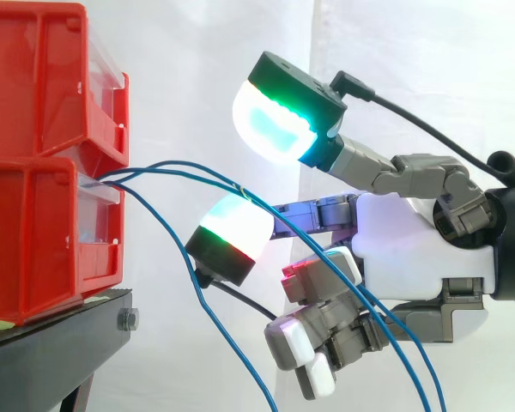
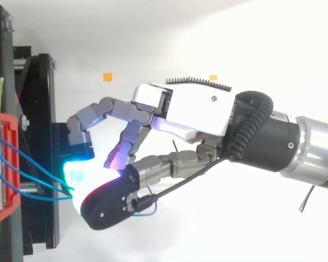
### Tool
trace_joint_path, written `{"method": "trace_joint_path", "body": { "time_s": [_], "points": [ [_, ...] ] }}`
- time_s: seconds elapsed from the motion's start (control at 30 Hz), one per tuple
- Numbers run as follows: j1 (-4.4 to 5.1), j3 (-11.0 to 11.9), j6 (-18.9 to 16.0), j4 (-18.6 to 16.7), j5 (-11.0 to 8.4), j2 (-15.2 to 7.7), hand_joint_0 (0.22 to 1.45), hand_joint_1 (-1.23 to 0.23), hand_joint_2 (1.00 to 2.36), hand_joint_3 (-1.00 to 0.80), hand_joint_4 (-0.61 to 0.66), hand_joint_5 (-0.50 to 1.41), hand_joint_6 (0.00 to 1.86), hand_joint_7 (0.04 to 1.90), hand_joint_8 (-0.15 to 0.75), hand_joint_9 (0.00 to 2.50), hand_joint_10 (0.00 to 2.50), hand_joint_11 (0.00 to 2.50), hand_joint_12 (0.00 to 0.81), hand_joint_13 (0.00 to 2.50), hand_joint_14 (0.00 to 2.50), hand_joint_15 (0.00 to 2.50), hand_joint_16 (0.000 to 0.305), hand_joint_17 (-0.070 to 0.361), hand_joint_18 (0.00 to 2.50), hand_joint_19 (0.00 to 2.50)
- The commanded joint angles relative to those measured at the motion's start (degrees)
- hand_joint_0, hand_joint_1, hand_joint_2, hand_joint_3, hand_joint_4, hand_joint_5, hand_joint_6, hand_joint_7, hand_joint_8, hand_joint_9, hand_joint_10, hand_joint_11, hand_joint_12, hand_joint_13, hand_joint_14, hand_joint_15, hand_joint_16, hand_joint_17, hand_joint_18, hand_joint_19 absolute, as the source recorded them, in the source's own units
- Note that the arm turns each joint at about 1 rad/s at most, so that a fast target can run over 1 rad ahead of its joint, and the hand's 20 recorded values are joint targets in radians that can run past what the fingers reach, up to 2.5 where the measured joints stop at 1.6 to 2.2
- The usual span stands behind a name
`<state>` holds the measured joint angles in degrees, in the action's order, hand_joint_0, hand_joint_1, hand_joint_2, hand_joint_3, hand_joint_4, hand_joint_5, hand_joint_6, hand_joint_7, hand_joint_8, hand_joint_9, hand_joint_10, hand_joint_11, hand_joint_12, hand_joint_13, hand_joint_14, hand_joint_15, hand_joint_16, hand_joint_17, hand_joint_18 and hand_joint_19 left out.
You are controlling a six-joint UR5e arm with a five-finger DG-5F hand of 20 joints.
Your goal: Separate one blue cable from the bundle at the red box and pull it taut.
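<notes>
**Left.** Two red bins (image 1: 34,240) are stacked one on the other on one black stand (image 1: 51,352). The stand has a single bolt (image 1: 127,319) in its front edge. The blue cables (image 1: 176,163) leave the gap between the two bins as a bundle. In the top view three strands can be counted at the bin front (image 2: 33,166).

**Centre.** The strands fan out in slack curves. One drops steeply toward the lower edge, and the others arch rightward to the lower glowing pad of the hand. The upper pad (image 1: 270,120) glows green and cyan and is raised well clear of the cables. The lower pad (image 1: 236,227) is white with green and red bands, and one cable crosses its top edge. The two pads stand wide apart with nothing pinched between them. A white curtain (image 1: 180,69) forms the background.

**Right.** The hand (image 1: 412,249) enters from the right edge, with its other fingers curled beneath the white palm. Cable strands run down in front of those fingers. In the top view two orange squares (image 2: 107,76) lie on the white surface beyond the hand (image 2: 191,109).
</notes>
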<state>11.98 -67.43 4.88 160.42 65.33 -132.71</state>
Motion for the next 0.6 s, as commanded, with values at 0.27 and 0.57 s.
{"method": "trace_joint_path", "body": {
  "time_s": [0.27, 0.57],
  "points": [
    [0.06, -0.07, -0.04, -0.02, -0.12, 0.00, 0.55, -0.76, 1.00, -0.50, 0.08, -0.13, 0.78, 1.24, 0.329, 1.29, 0.03, 1.07, 0.425, 1.08, 0.03, 0.79, 0.060, 0.135, 0.85, 0.82],
    [0.06, -0.07, 0.04, -0.20, -0.12, 0.00, 0.58, -0.70, 1.02, -0.23, 0.05, -0.15, 0.79, 1.27, 0.314, 1.26, 0.03, 1.07, 0.417, 1.06, 0.03, 0.79, 0.058, 0.131, 0.83, 0.83]
  ]
}}
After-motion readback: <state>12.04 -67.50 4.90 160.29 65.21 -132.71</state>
